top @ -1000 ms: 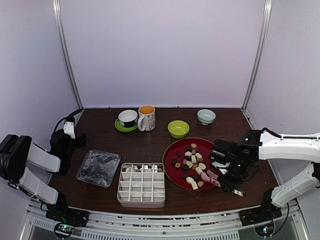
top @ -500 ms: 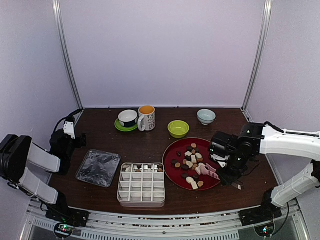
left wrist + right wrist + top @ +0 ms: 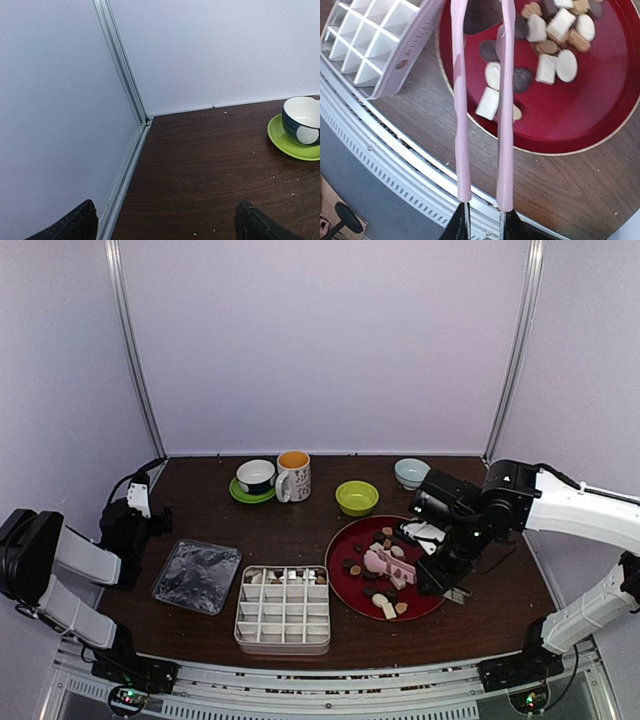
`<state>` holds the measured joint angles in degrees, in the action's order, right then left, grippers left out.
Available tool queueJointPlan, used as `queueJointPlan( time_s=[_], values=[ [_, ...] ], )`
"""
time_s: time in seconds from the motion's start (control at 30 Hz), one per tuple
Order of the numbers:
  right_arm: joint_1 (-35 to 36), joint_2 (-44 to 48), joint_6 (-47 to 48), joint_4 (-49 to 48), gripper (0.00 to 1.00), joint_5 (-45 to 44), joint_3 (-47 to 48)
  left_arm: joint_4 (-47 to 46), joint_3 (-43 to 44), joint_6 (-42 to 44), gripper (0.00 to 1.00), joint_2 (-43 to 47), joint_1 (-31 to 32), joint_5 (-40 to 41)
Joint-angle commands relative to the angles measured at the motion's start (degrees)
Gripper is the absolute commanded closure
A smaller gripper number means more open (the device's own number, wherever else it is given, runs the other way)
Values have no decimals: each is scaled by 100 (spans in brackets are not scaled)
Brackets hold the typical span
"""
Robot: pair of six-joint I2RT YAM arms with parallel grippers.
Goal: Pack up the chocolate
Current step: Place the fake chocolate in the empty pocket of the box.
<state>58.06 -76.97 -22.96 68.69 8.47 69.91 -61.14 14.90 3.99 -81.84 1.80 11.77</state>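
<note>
Since a second ago the right arm has swung from the plate's near-right rim to over its middle. Left to right:

- **Left gripper** (image 3: 167, 225): parked, fingers spread wide, empty.
- **Clear lid** (image 3: 197, 576): one.
- **Divided box** (image 3: 283, 625): one, with a few pieces in its far row.
- **Red plate** (image 3: 600, 100): one, bearing the chocolate (image 3: 566, 65), roughly twenty pieces.
- **Right gripper** (image 3: 482, 225): clamped on one pair of pink tongs (image 3: 461, 125).

The step in hand is picking: the tong tips seem to nip a dark piece. The next move would be a carry leftward to an empty cell.

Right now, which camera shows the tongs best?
Right wrist: the tongs show close up, both pink arms running from the fingers out over the plate. Top view shows only a small pink shape; left wrist shows nothing of them.
</note>
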Motion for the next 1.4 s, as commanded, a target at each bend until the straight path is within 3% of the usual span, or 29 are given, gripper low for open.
queueJointPlan(
  time_s=[0.0,0.53,0.83,1.13,1.37],
  values=[
    [374,-360,325,-446,79,436,501,-136,92,-6,2,8,-49,32],
    [977,-1996,328,-1230,80,305,1363,-136,92,-3,2,2,-52,35],
    [1021,-2191,318,-1389,78,297,1463,-139,93,-4,2,2,-55,31],
    [1046,-2254,345,-1322,67,223,1569,-139,92,-6,2,2,-51,31],
    [1041,-2120,299,-1311,67,27,1514,-143,92,-4,2,5,-51,34]
  ],
)
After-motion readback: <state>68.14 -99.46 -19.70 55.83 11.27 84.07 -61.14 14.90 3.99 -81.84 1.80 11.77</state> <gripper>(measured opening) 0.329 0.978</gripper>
